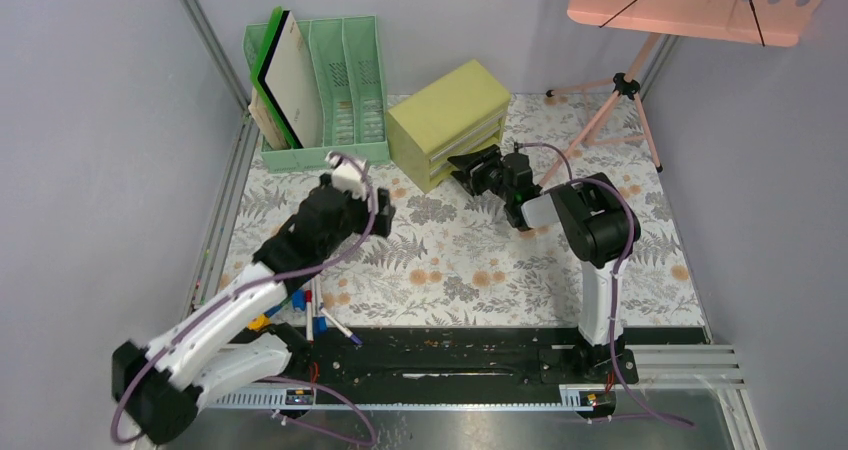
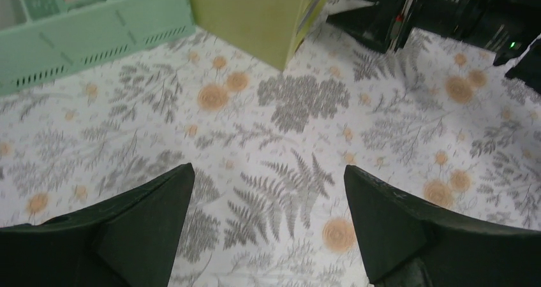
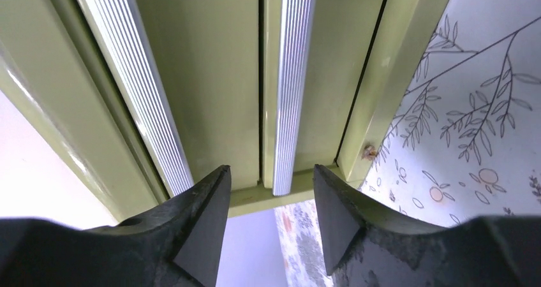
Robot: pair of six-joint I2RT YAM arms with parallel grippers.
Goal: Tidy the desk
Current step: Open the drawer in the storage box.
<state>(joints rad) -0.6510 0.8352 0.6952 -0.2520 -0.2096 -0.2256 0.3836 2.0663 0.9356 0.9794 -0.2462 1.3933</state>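
Note:
The desk (image 1: 470, 260) is a pale tabletop printed with grey ferns and orange flowers. My left gripper (image 1: 385, 213) hovers over its left-middle part, open and empty; only the covering (image 2: 274, 172) shows between its fingers. My right gripper (image 1: 468, 173) is at the front of the yellow-green drawer chest (image 1: 450, 120). In the right wrist view it is open (image 3: 271, 178) with a ribbed silver drawer handle (image 3: 286, 89) just ahead of the gap between the fingers. It holds nothing.
A green file rack (image 1: 320, 90) with a dark-edged folder stands at the back left. A pink stand on a tripod (image 1: 620, 90) is at the back right. Pens and small coloured items (image 1: 300, 305) lie at the desk's near-left edge beside the left arm.

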